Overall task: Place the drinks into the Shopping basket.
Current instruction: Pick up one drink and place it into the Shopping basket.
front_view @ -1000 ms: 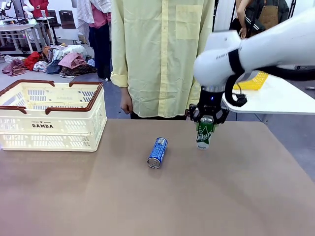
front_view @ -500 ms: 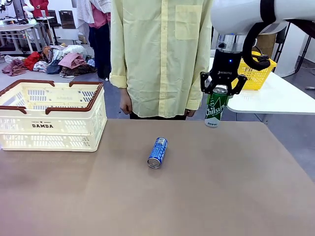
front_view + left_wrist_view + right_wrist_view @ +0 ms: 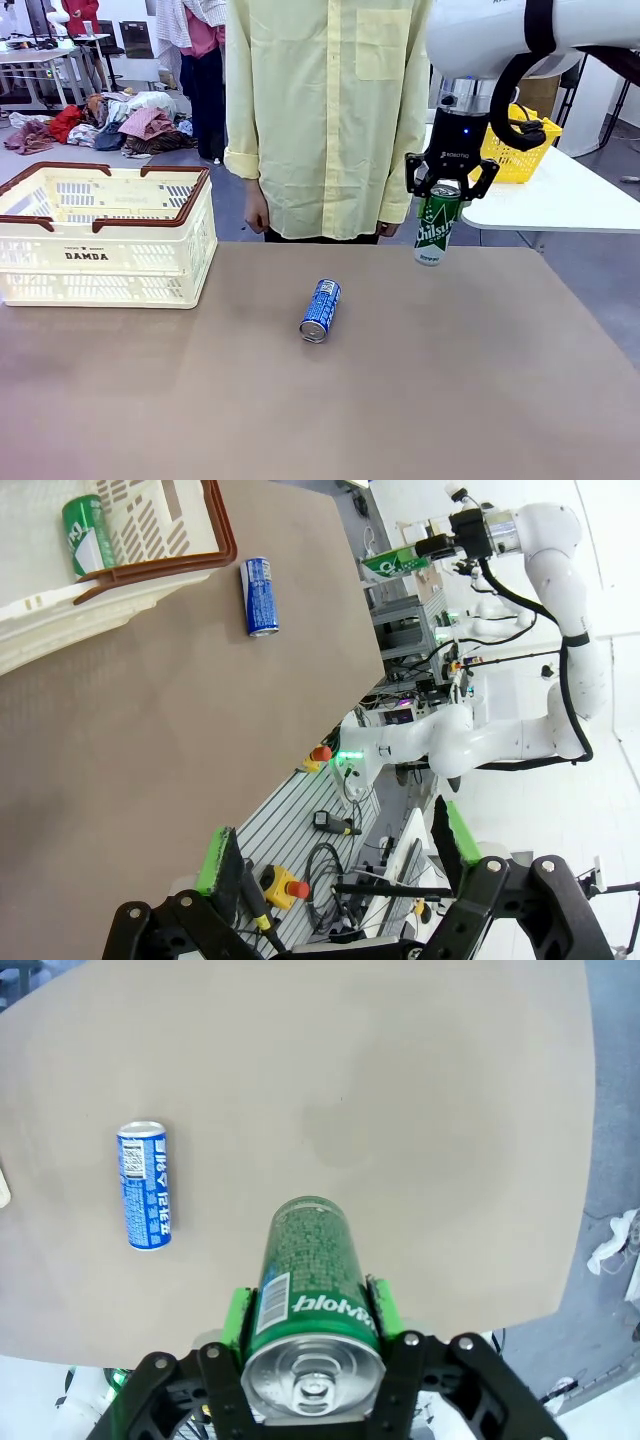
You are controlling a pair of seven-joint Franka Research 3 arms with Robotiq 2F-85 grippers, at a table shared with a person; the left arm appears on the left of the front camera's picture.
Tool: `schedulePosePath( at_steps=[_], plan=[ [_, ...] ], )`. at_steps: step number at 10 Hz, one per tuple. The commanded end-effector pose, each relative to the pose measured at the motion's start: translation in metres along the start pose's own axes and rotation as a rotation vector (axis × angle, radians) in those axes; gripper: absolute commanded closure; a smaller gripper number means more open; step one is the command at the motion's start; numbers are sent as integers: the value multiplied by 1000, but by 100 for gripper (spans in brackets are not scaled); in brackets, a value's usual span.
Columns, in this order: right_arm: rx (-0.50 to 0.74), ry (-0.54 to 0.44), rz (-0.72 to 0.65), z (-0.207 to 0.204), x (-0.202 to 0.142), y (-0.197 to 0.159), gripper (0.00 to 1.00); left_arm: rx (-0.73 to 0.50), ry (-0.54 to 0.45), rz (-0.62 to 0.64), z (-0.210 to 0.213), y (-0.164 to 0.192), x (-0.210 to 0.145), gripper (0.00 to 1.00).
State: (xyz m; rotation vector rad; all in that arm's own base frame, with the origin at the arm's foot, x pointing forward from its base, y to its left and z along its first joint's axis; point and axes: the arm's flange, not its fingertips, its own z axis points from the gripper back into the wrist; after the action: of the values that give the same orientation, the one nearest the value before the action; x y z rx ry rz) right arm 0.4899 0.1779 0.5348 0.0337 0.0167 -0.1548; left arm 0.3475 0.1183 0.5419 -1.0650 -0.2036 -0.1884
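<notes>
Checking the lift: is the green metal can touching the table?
Apart. Front view: the green metal can, clamped in the right gripper, hangs above the brown table.

"DAMDA" in dark capitals on the Shopping basket side wall, well left of the right gripper. White "Chilsu…" lettering on the green can in that gripper. The print on the blue can, lower left of it, is too small to read.

Front view: fixed on the robot's side, facing across the bench toward the person. Left wrist view: rolled sideways, well back from the bench, looking past its own fingers. Right wrist view: raised, facing straight down, close behind the green can. All three share the blue can; front and left wrist share the Shopping basket.
</notes>
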Motion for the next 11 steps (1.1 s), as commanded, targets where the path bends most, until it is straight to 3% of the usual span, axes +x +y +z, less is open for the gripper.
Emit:
schedulePosePath(
  at_steps=[1, 4, 7, 9, 11],
  plan=[
    [52, -114, 85, 18, 0, 41, 100, -3, 4, -14, 1, 0, -2, 0],
    [71, -152, 352, 25, 5, 158, 100, -3, 4, -14, 1, 0, -2, 0],
    [-39, -236, 558, -4, -29, 264, 100, -3, 4, -14, 1, 0, -2, 0],
    [-52, -216, 704, -38, -50, 309, 100, -3, 4, -14, 1, 0, -2, 0],
    [11, -151, 812, -78, -58, 328, 100, -3, 4, -14, 1, 0, -2, 0]
  ],
)
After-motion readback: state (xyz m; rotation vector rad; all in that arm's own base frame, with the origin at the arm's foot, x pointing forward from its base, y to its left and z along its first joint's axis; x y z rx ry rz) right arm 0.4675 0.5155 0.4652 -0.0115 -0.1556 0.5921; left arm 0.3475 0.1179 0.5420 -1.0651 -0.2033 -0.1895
